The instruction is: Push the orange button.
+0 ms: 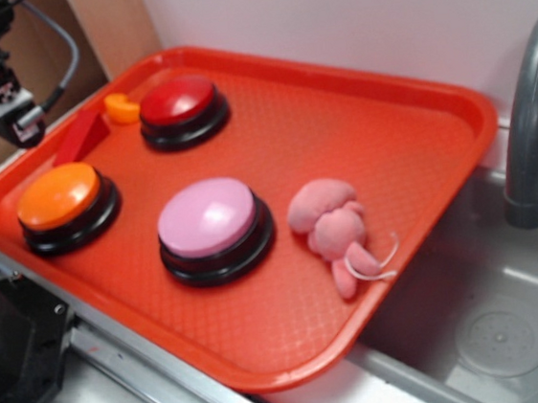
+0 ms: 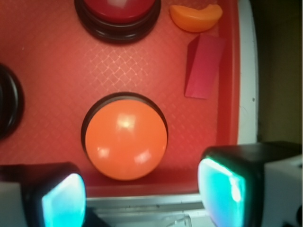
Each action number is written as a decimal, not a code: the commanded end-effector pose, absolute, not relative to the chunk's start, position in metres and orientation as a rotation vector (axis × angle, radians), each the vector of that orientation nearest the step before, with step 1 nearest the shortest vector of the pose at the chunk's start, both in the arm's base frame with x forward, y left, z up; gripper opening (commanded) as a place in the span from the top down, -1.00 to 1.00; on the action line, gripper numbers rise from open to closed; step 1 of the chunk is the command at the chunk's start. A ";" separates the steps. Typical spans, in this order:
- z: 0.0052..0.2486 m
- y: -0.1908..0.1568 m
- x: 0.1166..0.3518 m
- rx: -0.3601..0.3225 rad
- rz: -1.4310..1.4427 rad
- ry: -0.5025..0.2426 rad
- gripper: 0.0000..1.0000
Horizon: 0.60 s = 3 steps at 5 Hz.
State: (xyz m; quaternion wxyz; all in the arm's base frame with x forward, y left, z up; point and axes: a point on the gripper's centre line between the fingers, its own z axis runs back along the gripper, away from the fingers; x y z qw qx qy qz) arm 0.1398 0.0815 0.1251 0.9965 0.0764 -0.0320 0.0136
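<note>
The claw (image 2: 142, 194) stood wide and empty, its two fingers (image 2: 61, 198) cut off at the wrist view's bottom edge. Just above the gap sat the orange button (image 2: 125, 138), on the red tray (image 1: 339, 136). At upper centre the red button (image 2: 118, 16) ran out of frame.

Open air lies above the orange button (image 2: 125, 139), whose domed top is uncovered; the jaws of the gripper (image 2: 142, 196) stand apart, above the tray's near edge just short of the dome. Bare tray (image 1: 339, 136) floor surrounds the button on all sides. Nearest obstacles: the red wedge block (image 2: 203, 66) and small orange piece (image 2: 196, 18) beside the tray wall, the red button (image 1: 182, 109) beyond, and the pink button (image 1: 214, 228) to one side. A plush toy (image 1: 334, 228) and the faucet (image 1: 531, 126) stand well apart.
</note>
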 end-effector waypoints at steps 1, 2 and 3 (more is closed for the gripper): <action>0.147 0.085 0.158 0.126 0.082 -0.071 -1.00; 0.150 0.083 0.162 0.122 0.098 -0.045 -1.00; 0.155 0.084 0.167 0.091 0.114 -0.005 -1.00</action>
